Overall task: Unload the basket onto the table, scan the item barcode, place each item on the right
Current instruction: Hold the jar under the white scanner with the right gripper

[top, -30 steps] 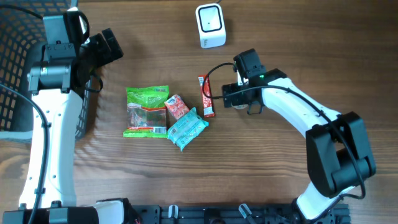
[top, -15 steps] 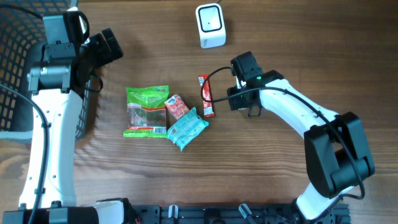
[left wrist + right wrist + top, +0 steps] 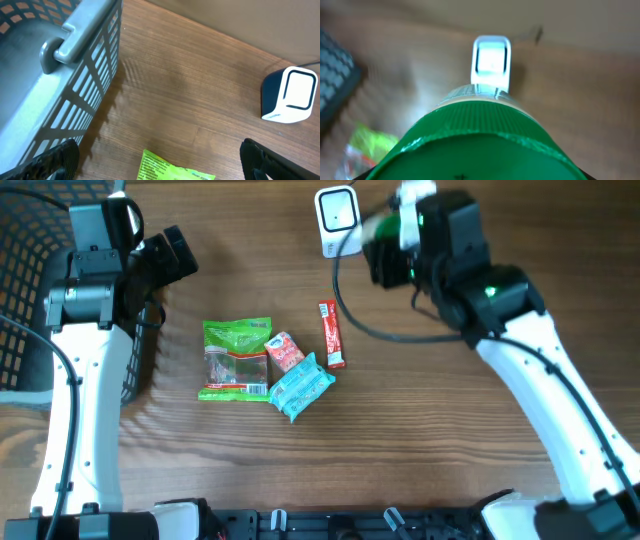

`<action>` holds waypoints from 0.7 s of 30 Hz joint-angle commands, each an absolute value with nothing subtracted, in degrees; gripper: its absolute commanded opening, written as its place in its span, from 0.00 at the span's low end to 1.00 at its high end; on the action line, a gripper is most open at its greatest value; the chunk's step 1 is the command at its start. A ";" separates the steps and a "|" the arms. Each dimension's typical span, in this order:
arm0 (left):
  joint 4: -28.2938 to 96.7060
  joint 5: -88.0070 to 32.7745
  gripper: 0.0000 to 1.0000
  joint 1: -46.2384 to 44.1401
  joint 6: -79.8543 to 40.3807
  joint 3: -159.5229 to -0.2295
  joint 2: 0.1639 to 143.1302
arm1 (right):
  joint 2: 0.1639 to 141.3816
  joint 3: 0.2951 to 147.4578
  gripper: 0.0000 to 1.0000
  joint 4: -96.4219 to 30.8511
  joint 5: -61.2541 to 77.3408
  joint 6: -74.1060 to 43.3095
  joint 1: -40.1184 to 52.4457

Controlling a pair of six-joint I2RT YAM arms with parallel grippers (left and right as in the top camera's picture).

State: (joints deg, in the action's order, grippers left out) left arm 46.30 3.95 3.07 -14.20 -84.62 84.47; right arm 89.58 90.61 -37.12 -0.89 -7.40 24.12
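Note:
My right gripper [image 3: 392, 238] is raised high above the table, shut on a bottle with a green ribbed cap [image 3: 480, 140]. That cap fills the lower half of the right wrist view and hides the fingers. The white barcode scanner [image 3: 491, 61] stands just beyond the bottle, its window facing it. From overhead, the bottle [image 3: 383, 227] hangs right beside the scanner [image 3: 338, 220] at the table's far edge. Far to the left, my left gripper [image 3: 160, 167] is open and holds nothing, hovering over the wood with a green snack bag [image 3: 170, 170] below it.
A green snack bag [image 3: 236, 359], a small red packet [image 3: 285, 351], a teal packet [image 3: 301, 386] and a red bar [image 3: 331, 334] lie mid-table. A dark mesh basket [image 3: 30, 290] stands at the left edge, next to the left arm.
My right gripper closed on the bottle low beside the red bar, then rose and swung back toward the scanner with it. The left arm has not moved.

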 commanded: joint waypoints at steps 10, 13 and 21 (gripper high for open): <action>46.15 4.10 1.00 3.27 -13.69 -85.10 84.01 | 122.74 96.20 0.36 0.89 -5.39 -0.01 24.25; 46.15 4.10 1.00 3.29 -13.69 -85.10 84.01 | 126.02 96.20 0.34 13.17 -6.17 -0.19 24.25; 46.15 4.10 1.00 3.27 -13.69 -85.10 84.01 | 132.18 96.16 0.31 28.53 -6.42 -3.01 23.27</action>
